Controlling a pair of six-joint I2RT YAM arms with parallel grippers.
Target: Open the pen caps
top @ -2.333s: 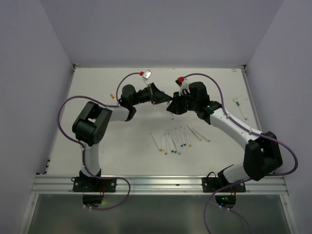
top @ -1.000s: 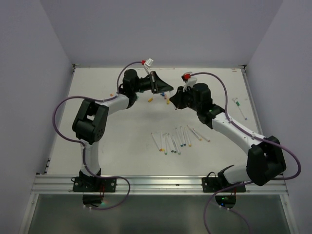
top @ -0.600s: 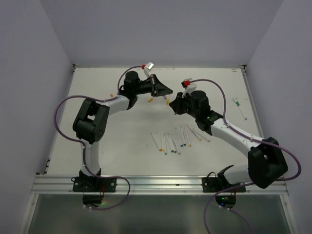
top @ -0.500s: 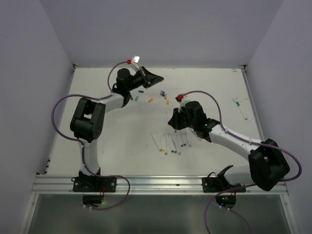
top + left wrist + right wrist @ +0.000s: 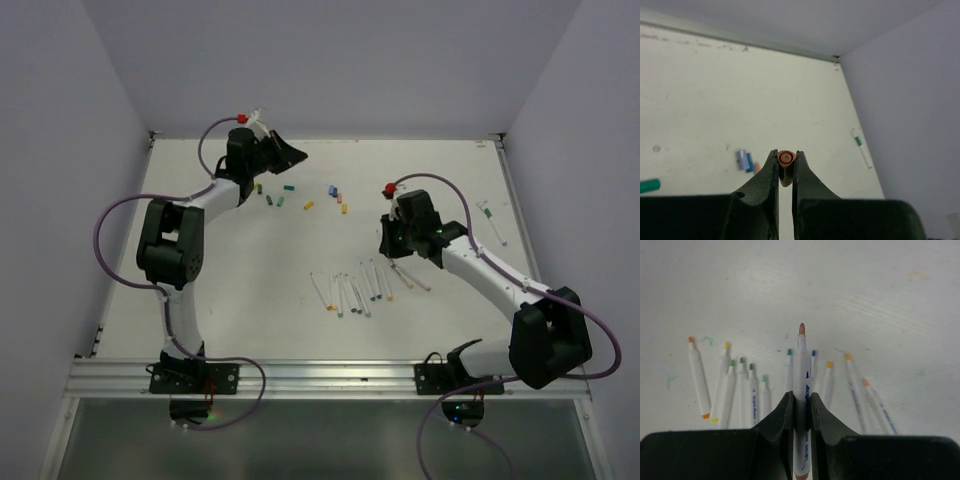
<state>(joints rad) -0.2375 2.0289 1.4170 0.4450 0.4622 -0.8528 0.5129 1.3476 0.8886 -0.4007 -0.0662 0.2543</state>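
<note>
An orange pen cap (image 5: 785, 159) is pinched end-on in my left gripper (image 5: 785, 161), which is raised at the table's back left (image 5: 287, 153). My right gripper (image 5: 801, 396) is shut on a white pen (image 5: 801, 360) whose bare orange-brown tip points forward. It hovers (image 5: 390, 245) just over the far end of a row of uncapped pens (image 5: 362, 290) lying mid-table, seen close below in the right wrist view (image 5: 742, 385). Loose caps lie at the back: green (image 5: 270, 198), yellow (image 5: 308, 206), blue (image 5: 334, 188), orange (image 5: 344, 205).
One capped pen with a green band (image 5: 492, 222) lies alone near the right wall, also in the left wrist view (image 5: 861, 148). A blue cap (image 5: 744, 161) and a green cap (image 5: 647, 186) lie below the left gripper. Walls enclose the table on three sides.
The two grippers, close together at the back centre, have pulled apart. The left swung back and left with the orange cap; the right came toward the row of pens with the bare pen.
</note>
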